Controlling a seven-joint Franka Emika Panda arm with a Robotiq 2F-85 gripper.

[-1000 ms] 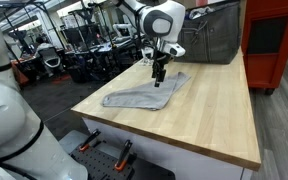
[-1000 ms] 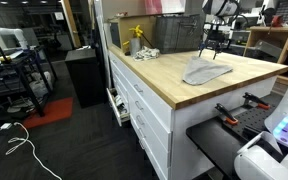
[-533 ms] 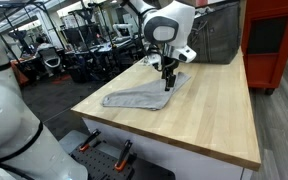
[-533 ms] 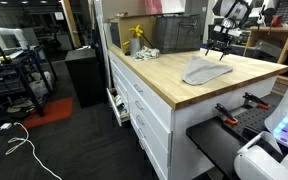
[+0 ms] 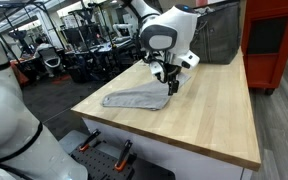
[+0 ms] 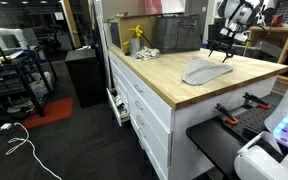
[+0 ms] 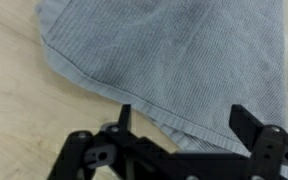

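Note:
A grey folded towel (image 5: 144, 96) lies flat on the light wooden tabletop (image 5: 214, 120); it also shows in an exterior view as a pale cloth (image 6: 205, 70). My gripper (image 5: 172, 85) hangs a little above the towel's end, open with nothing between its fingers. In the wrist view the ribbed grey towel (image 7: 174, 55) fills the upper part, and the gripper (image 7: 182, 122) stands open over its hemmed edge, with bare wood to the left.
A grey fabric bin (image 5: 212, 35) stands at the back of the table beside a red cabinet (image 5: 276, 40). A yellow item (image 6: 137, 38) and a dark bin (image 6: 174, 35) sit at the table's far end. White drawers (image 6: 144, 105) front the table.
The gripper has opened fully, come down toward the towel and shifted toward its end. The towel stays flat on the table.

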